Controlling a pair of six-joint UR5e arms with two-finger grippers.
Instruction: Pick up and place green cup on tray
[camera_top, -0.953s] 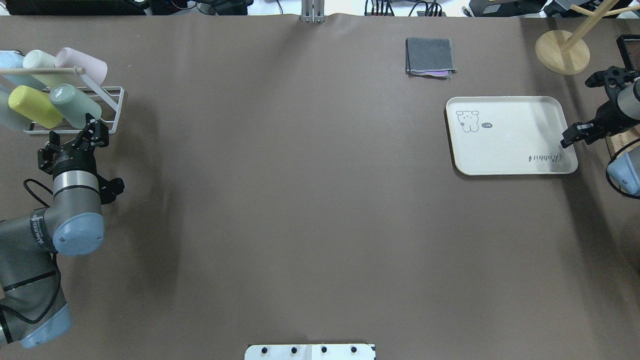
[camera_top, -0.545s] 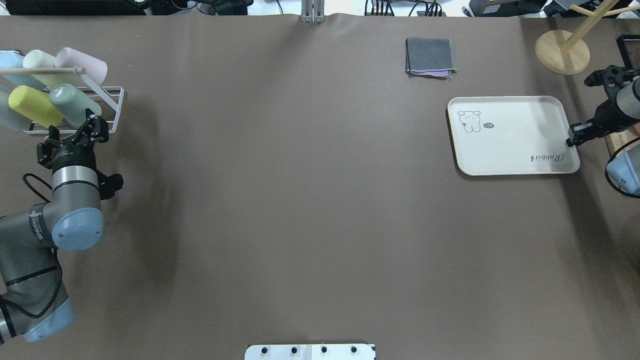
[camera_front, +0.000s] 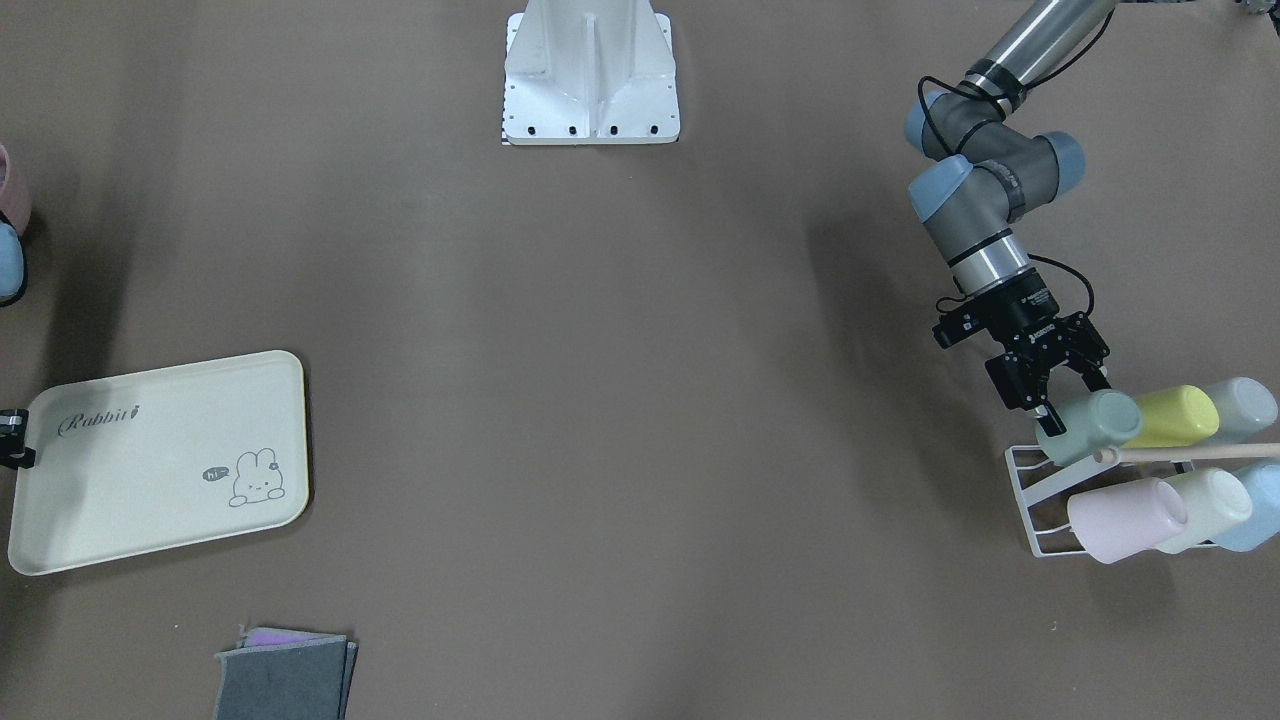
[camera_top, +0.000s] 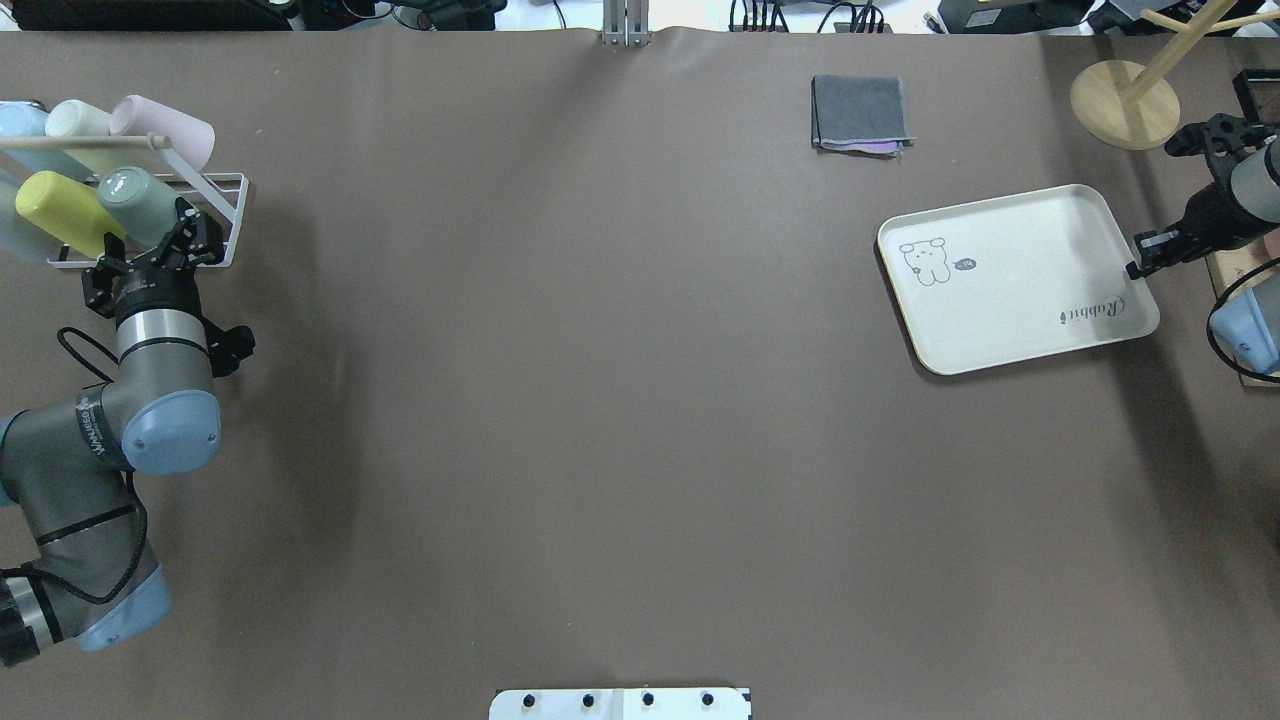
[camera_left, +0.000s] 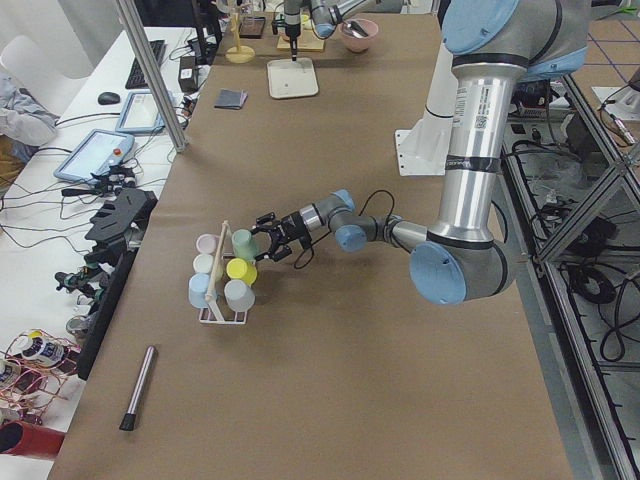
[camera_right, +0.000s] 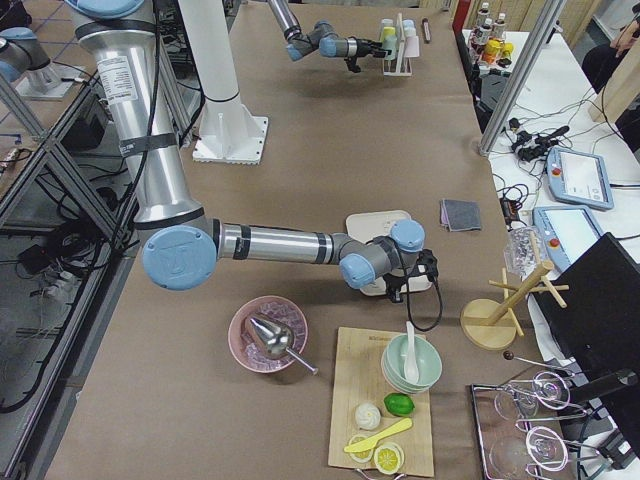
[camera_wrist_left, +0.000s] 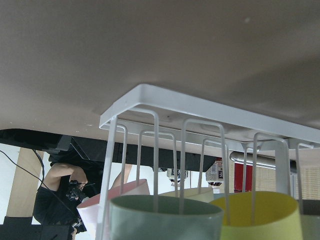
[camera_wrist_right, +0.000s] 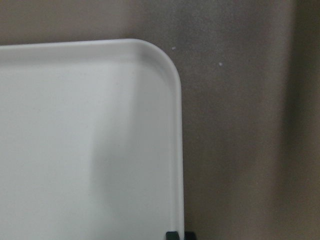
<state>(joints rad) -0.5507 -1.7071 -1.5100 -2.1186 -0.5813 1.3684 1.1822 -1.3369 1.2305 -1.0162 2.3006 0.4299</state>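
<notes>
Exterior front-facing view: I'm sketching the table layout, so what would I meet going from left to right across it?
tray → robot base → green cup → yellow cup

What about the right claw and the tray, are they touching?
Touching. The right wrist view shows the right gripper pinching the rim of the tray, one fingertip on each side.

Even overhead light is flooding the bench (camera_top: 640, 400). A soft shadow is falling at three o'clock of the left arm (camera_top: 160, 340). A faint grey patch is dimming the tray (camera_wrist_right: 75, 150), whose close view is blurring slightly.
</notes>
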